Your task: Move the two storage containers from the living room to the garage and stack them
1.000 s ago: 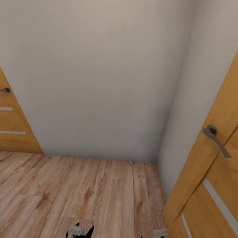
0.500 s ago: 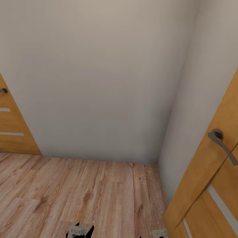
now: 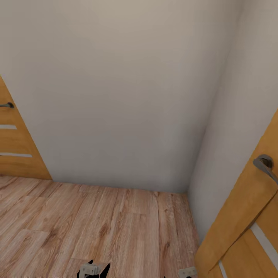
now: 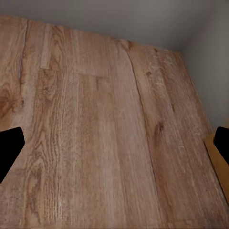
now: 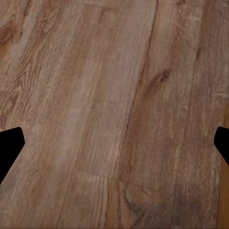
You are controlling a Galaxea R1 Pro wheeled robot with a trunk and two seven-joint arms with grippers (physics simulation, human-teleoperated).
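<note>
1. We face a bare grey-white wall [image 3: 116, 96] corner over light wood plank floor [image 3: 116, 227].
2. Orange doors: left door [image 3: 15, 154], right door [image 3: 247, 224].
3. Both pincers: fingers wide apart, empty, over planks.
4. Containers' location: cannot tell.

You face a home hallway corner: plank floor [image 3: 96, 220], plain wall [image 3: 116, 96], wooden doors at nine [image 3: 13, 150] and three o'clock [image 3: 247, 216].
</note>
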